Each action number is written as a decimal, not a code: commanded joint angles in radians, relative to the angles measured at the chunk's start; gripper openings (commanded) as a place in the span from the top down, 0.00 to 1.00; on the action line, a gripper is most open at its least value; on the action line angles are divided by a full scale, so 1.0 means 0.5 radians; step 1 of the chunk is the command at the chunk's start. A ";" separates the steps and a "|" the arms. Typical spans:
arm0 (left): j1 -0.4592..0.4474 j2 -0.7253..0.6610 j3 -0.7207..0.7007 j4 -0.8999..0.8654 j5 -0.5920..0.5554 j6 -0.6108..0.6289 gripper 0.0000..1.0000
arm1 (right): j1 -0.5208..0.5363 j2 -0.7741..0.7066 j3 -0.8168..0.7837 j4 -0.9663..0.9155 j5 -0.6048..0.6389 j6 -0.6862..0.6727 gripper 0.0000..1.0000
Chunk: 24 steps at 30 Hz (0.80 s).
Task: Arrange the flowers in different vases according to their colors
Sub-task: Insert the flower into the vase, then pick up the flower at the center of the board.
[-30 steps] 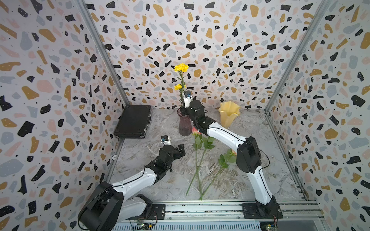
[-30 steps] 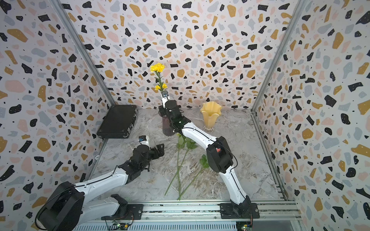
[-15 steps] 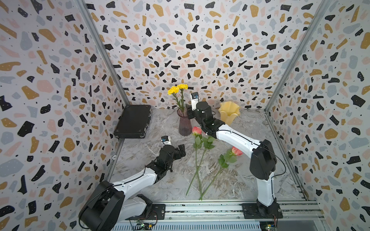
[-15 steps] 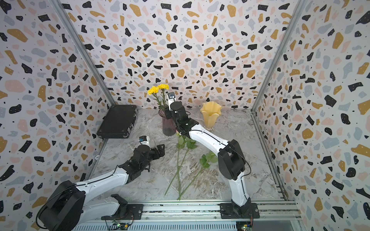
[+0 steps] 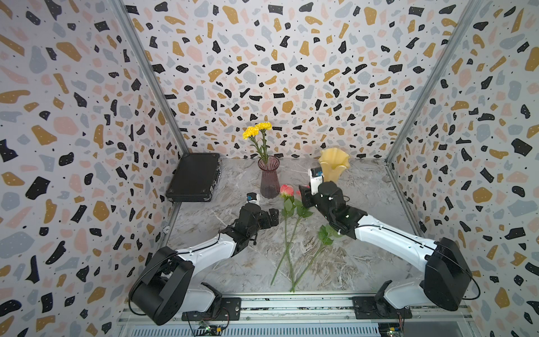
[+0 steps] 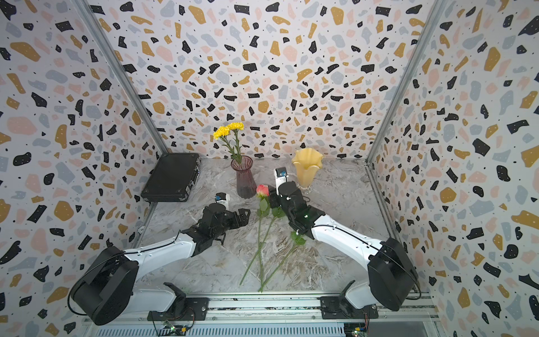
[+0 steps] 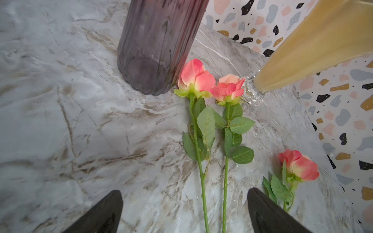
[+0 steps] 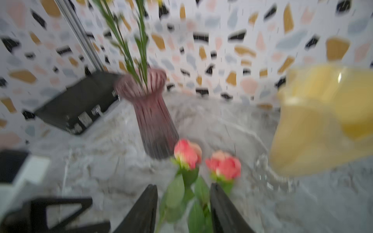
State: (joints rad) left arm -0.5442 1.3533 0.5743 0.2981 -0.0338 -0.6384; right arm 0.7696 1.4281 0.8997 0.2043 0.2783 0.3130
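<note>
Two yellow flowers (image 5: 256, 130) (image 6: 228, 130) stand in the ribbed purple vase (image 5: 269, 178) (image 6: 246, 178) (image 7: 157, 50) (image 8: 154, 121). The creamy yellow vase (image 5: 334, 163) (image 6: 306, 167) (image 7: 323, 48) (image 8: 319, 121) holds nothing that I can see. Three pink roses (image 7: 195, 77) (image 7: 229, 88) (image 7: 300, 165) lie on the table; in both top views one bloom (image 5: 286, 189) (image 6: 262, 190) shows plainly. My right gripper (image 5: 304, 196) (image 6: 272, 196) (image 8: 182, 187) hangs open over the rose leaves, beside the blooms. My left gripper (image 5: 272, 217) (image 6: 243, 216) (image 7: 184, 193) is open above two rose stems.
A closed black case (image 5: 194, 178) (image 6: 172, 178) (image 8: 78, 105) lies at the back left against the wall. Patterned walls close in three sides. A metal rail (image 5: 291, 306) with both arm bases runs along the front edge.
My right gripper opened and let go of a yellow flower, which sank into the purple vase beside the other one. The arm then drew back and down toward the roses. The left arm moved a little to the right.
</note>
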 commanded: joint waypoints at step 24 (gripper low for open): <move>0.127 -0.003 0.058 -0.202 0.000 -0.179 0.01 | 0.227 0.717 0.194 -0.238 -0.585 0.272 0.53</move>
State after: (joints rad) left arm -0.4969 1.4078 0.6178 0.1959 0.0284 -0.7177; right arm 0.8745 1.7828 0.9424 0.1478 -0.0265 0.4114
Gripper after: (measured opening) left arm 0.994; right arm 0.465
